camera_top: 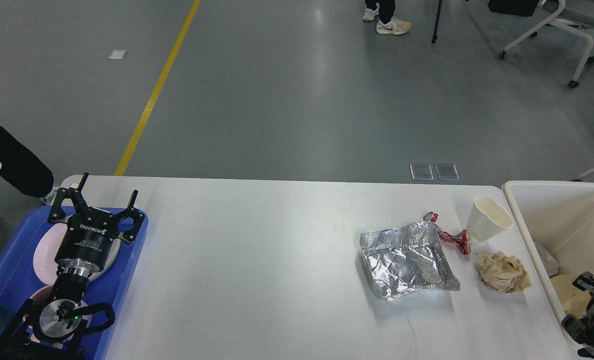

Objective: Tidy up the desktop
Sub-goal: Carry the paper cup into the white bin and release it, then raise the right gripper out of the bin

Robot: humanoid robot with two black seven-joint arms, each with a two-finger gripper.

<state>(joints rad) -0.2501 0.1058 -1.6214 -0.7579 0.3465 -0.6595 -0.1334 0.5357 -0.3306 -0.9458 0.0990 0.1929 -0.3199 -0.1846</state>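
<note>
The white desktop point(257, 260) holds litter at its right end: a crumpled silver foil bag point(407, 260), a red wrapper point(453, 239) by its far corner, a tilted white paper cup point(487, 220) and a ball of crumpled brown paper point(503, 272). My left gripper point(106, 190) is open and empty, above the blue tray point(127, 280) at the far left. My right gripper point(593, 307) shows only as a dark shape at the bottom right, over the white bin point(542, 195); I cannot tell its fingers apart.
The blue tray holds pale pink plates point(44, 255) under my left arm. The white bin at the table's right end holds brown paper and other litter point(567, 297). A person's dark leg point(7, 160) is at the left beyond the table. A chair point(567, 35) stands far right.
</note>
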